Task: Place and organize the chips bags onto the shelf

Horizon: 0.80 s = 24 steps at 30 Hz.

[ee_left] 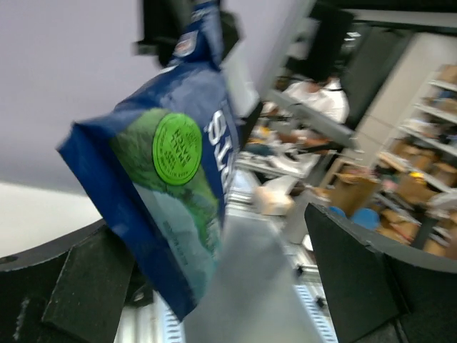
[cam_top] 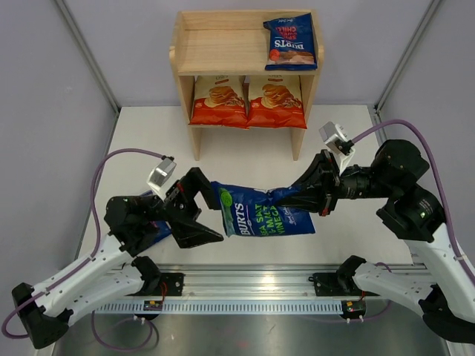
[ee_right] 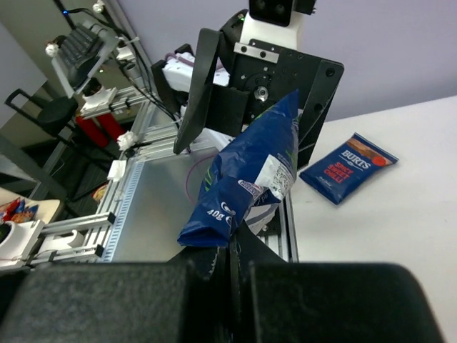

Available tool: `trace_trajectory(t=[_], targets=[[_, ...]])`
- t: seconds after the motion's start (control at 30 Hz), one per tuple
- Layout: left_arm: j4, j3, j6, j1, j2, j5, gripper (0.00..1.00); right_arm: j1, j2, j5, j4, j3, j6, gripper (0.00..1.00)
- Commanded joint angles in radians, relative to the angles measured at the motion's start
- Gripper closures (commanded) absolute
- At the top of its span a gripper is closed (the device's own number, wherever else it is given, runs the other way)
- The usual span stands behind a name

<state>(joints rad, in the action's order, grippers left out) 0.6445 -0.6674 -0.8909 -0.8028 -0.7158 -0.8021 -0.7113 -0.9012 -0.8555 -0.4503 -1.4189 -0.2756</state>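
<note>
Blue bag (cam_top: 263, 211) pinched by right gripper (cam_top: 288, 199); left gripper (cam_top: 215, 213) wide; another blue bag (ee_right: 346, 168) half-hidden.

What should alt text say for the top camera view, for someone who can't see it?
The right gripper holds a blue Burts bag by one end above the table, its other end at the open left gripper. Behind, a wooden shelf carries two Cassava bags on its lower tier and a blue Burts bag on top, at right.
</note>
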Motion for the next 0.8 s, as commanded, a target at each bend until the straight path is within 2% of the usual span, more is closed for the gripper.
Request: trace_trajectory(t=[0.0, 0.07, 0.13, 0.3, 0.4, 0.63, 0.67, 0.73, 0.77], targets=[[0.322, 0.006, -0.249, 0.004, -0.037, -0.094, 0.01, 0.003, -0.010, -0.137, 0.108, -0.022, 0.001, 0.99], [0.273, -0.012, -0.247, 0.004, -0.042, -0.074, 0.04, 0.003, -0.010, -0.151, 0.108, -0.026, 0.007, 0.99], [0.227, -0.024, -0.235, 0.004, -0.042, -0.054, 0.17, 0.003, -0.005, -0.139, 0.122, -0.019, 0.012, 0.99], [0.109, -0.041, -0.194, 0.004, -0.037, -0.005, 0.35, 0.003, -0.001, -0.097, 0.125, -0.015, 0.019, 1.00], [0.047, -0.044, -0.154, 0.004, -0.027, 0.024, 0.37, 0.003, 0.011, -0.041, 0.156, 0.008, 0.018, 1.00], [0.076, -0.046, -0.164, 0.001, -0.047, 0.037, 0.39, 0.003, 0.025, 0.018, 0.226, 0.070, 0.013, 1.00], [0.078, -0.046, -0.161, 0.001, -0.050, 0.041, 0.54, 0.003, 0.027, 0.025, 0.229, 0.074, 0.016, 1.00], [0.080, -0.047, -0.157, 0.001, -0.047, 0.046, 0.64, 0.003, 0.030, 0.035, 0.214, 0.074, 0.026, 0.99], [0.084, -0.046, -0.152, 0.001, -0.047, 0.049, 0.74, 0.003, 0.030, 0.045, 0.202, 0.074, 0.036, 0.98]])
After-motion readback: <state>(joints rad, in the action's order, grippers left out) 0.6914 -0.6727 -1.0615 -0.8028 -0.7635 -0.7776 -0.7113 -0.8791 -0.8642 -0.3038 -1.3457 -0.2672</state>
